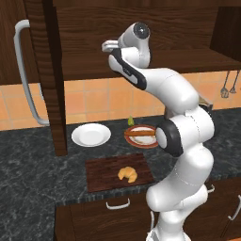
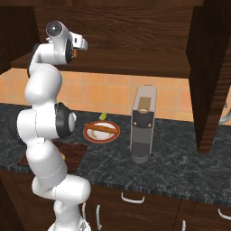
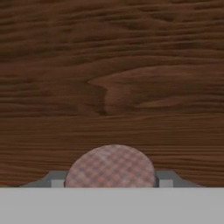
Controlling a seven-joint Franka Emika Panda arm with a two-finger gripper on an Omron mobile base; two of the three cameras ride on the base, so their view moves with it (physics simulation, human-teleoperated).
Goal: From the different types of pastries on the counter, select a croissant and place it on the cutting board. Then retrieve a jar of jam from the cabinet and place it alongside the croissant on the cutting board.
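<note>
Gripper (image 3: 112, 183) up at cabinet (image 1: 141, 56) shelf, fingers (image 3: 57, 179) either side of jar of jam (image 3: 111, 168), touching its lid edge; appears clamped on it. Croissant (image 1: 127, 174) on cutting board (image 1: 101, 172), far below gripper. Pastry stick (image 1: 141, 132) on plate (image 1: 134, 140) beyond board.

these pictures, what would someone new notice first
The tall white arm reaches up into the open dark wooden cabinet, and in the hand view a round checkered jar lid sits between the gripper fingertips, which flank it on both sides. Below, the golden croissant already lies on the cutting board, on the dark marbled counter.
</note>
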